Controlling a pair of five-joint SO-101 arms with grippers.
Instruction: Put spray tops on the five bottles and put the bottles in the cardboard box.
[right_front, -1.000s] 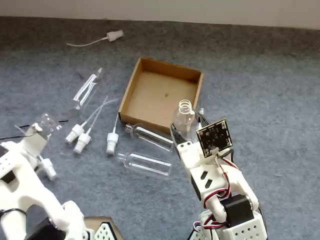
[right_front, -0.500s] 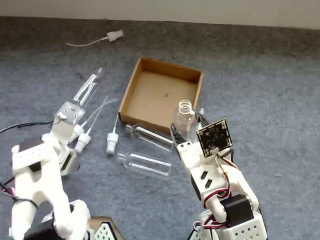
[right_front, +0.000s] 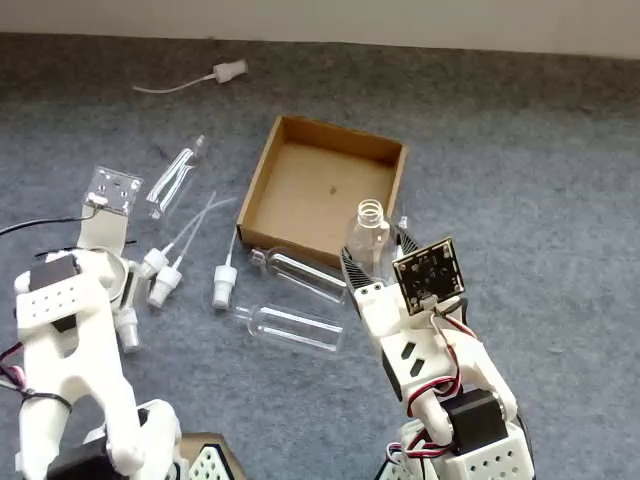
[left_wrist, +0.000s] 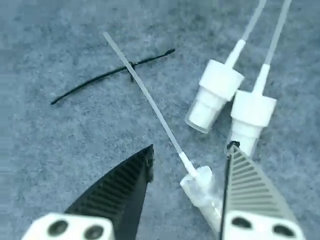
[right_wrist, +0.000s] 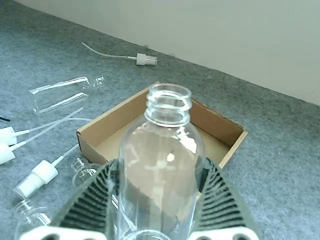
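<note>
My right gripper (right_wrist: 161, 167) is shut on an upright clear bottle (right_wrist: 162, 145) with an open neck, held at the near edge of the cardboard box (right_front: 262, 185). The same right gripper (right_front: 375, 255) and bottle (right_front: 368, 232) appear in the high view. My left gripper (left_wrist: 190, 147) is open, low over the carpet. A white spray top (left_wrist: 202, 187) with a long tube lies between its fingers. Two more spray tops (left_wrist: 212, 95) (left_wrist: 250, 120) lie just beyond. Two bottles (right_front: 295, 270) (right_front: 290, 328) lie in front of the box, and a third bottle (right_front: 172, 178) lies to its left.
Another spray top (right_front: 224, 280) lies left of the lying bottles, and one spray top (right_front: 228, 70) rests far back near the wall. A thin black wire (left_wrist: 110, 75) lies on the grey carpet (right_front: 540, 180). Nothing is inside the box.
The left arm has swung in from the left edge toward the group of spray tops and now stands over a loose one. The right arm and its bottle have not moved.
</note>
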